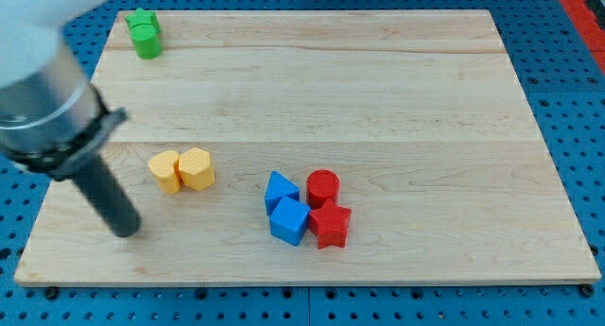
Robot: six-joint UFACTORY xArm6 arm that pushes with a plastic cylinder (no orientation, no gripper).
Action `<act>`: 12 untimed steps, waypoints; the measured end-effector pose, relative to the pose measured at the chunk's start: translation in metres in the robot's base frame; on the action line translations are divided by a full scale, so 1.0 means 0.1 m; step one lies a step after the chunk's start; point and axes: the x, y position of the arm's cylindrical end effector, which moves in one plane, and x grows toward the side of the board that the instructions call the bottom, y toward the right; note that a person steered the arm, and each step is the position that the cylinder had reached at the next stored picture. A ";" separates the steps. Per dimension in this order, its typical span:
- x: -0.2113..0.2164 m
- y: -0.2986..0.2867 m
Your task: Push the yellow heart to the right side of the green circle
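Our tip (128, 230) sits bare, touching nothing, just left of the yellow heart (165, 171); green circle (146, 34) far up top.

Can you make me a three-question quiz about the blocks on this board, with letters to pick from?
1. Where is the green block?
A. the view's top left
B. the view's bottom right
C. the middle

2. How many red blocks are there?
A. one
B. two
C. four

3. Is my tip touching a block?
A. yes, a yellow one
B. yes, a blue one
C. no

Answers:
1 A: it sits by the board's top left corner.
2 B: a red cylinder and a red star.
3 C: it stands apart, left of and below the two yellow blocks.
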 end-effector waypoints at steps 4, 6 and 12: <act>-1.30 0.06; -0.83 0.14; -0.80 -0.23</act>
